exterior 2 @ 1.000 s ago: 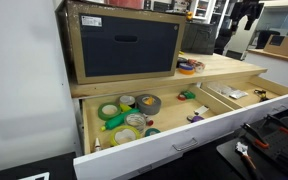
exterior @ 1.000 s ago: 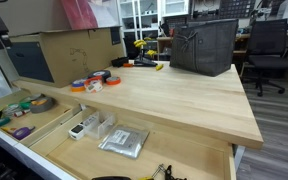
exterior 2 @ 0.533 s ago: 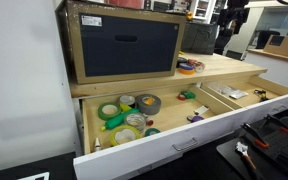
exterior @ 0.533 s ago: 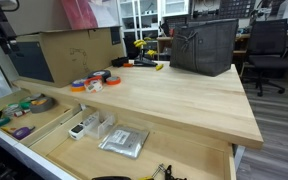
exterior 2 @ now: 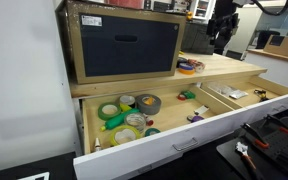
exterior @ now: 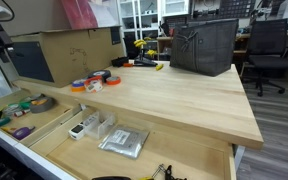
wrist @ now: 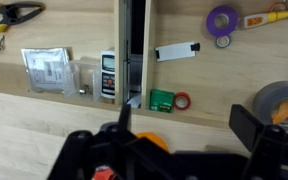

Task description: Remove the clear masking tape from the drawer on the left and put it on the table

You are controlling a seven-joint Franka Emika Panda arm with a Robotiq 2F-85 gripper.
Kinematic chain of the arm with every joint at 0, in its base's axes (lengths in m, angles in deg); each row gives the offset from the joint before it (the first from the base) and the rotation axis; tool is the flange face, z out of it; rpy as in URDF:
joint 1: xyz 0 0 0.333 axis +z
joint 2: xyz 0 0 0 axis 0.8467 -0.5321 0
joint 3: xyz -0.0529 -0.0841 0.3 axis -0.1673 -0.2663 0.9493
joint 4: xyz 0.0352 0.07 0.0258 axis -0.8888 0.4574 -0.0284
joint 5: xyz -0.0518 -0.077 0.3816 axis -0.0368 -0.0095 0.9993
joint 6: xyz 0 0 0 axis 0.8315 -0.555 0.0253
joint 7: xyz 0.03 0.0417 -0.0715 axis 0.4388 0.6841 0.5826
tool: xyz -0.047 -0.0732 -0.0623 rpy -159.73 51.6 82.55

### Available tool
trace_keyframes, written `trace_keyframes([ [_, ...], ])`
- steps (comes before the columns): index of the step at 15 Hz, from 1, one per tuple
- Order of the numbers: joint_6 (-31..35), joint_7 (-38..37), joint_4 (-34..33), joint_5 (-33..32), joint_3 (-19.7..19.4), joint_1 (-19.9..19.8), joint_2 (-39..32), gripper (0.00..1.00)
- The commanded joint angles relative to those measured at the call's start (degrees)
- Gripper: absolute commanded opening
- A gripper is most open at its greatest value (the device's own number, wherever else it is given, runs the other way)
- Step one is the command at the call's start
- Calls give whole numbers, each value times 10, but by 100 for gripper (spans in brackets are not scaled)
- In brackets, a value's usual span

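Since the frame before, my arm (exterior 2: 222,20) had slid leftward along the top of an exterior view. The gripper (wrist: 184,118) filled the bottom of the wrist view, jaws spread wide and holding nothing. I saw the clear masking tape (exterior 2: 135,121) lying among other rolls (exterior 2: 147,103) in the drawer (exterior 2: 134,158), lower centre-left of that exterior frame, well apart from the jaws at upper right above the table (exterior 2: 219,66). I could not make it out in the wrist view.

Cardboard box (exterior 2: 124,45), dark grey bin (exterior: 202,47), office chair (exterior: 269,45); grey tape roll (wrist: 275,96), purple roll (wrist: 212,21).
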Motion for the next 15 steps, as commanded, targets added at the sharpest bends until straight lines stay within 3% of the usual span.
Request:
trace_keyframes([
  [1,18,-20,-5,-23,12,21,-33,100],
  [15,21,87,-69,-16,8,83,-195,100],
])
